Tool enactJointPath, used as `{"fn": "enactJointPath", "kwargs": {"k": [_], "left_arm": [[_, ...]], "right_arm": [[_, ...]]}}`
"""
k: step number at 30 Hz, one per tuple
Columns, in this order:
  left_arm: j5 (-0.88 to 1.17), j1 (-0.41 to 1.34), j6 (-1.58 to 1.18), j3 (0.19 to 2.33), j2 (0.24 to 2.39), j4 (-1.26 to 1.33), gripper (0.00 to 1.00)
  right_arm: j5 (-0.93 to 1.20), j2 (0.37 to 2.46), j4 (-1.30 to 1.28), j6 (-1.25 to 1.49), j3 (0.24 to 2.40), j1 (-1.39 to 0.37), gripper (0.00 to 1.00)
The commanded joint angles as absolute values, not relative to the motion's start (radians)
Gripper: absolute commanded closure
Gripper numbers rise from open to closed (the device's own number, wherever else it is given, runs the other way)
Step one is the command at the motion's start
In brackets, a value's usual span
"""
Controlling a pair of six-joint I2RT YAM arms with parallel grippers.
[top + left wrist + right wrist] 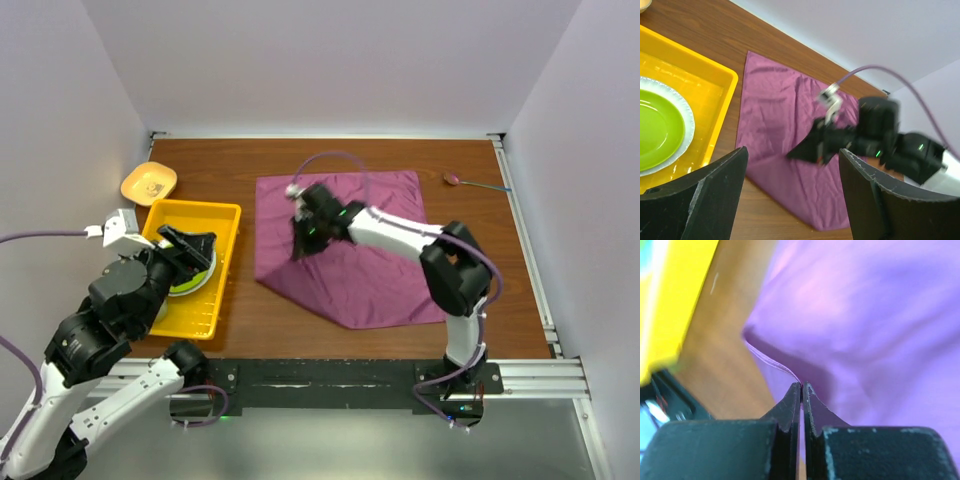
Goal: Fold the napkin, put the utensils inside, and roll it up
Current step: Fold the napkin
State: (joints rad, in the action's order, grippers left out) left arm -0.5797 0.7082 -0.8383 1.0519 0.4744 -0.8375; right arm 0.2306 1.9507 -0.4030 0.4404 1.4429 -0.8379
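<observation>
Left gripper (189, 245) hangs spread wide above the yellow tray (705, 75) with the green plate (657, 127) at the tabletop's left edge, right gripper (801, 386) pressed together, pinching a raised hem on the left side of the napkin (375, 265), which lies spread mid-tabletop toward the far edge.

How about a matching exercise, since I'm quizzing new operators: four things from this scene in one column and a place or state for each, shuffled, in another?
Things
1. green plate
2. orange dish
3. right end effector
4. left end effector

Places or states
A. shut on the edge of the napkin
B. open, over the yellow tray
C. lying in the yellow tray
D. on the table, beyond the tray's far end

Pairs: 1-C, 2-D, 3-A, 4-B.
</observation>
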Motion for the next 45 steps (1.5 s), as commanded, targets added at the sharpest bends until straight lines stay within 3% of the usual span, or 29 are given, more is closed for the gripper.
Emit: {"fn": "enactJointPath", "kwargs": {"k": [1, 6, 15, 45], "left_arm": [[-0.578, 0.707, -0.789, 1.017, 0.523, -0.733, 0.21], [-0.565, 0.707, -0.738, 0.986, 0.58, -0.652, 0.21], [-0.485, 0.707, -0.7, 0.966, 0.725, -0.545, 0.2], [-0.394, 0.707, -0.699, 0.959, 0.879, -0.408, 0.2]], "right_arm": [[0.443, 1.924, -0.373, 0.423, 1.445, -0.583, 1.0], [0.521, 2.016, -0.39, 0.393, 1.506, -0.337, 1.0], [0.56, 2.14, -0.41, 0.373, 1.658, -0.115, 1.0], [0.594, 2.324, -0.402, 0.431, 1.968, 0.087, 1.0]]}}
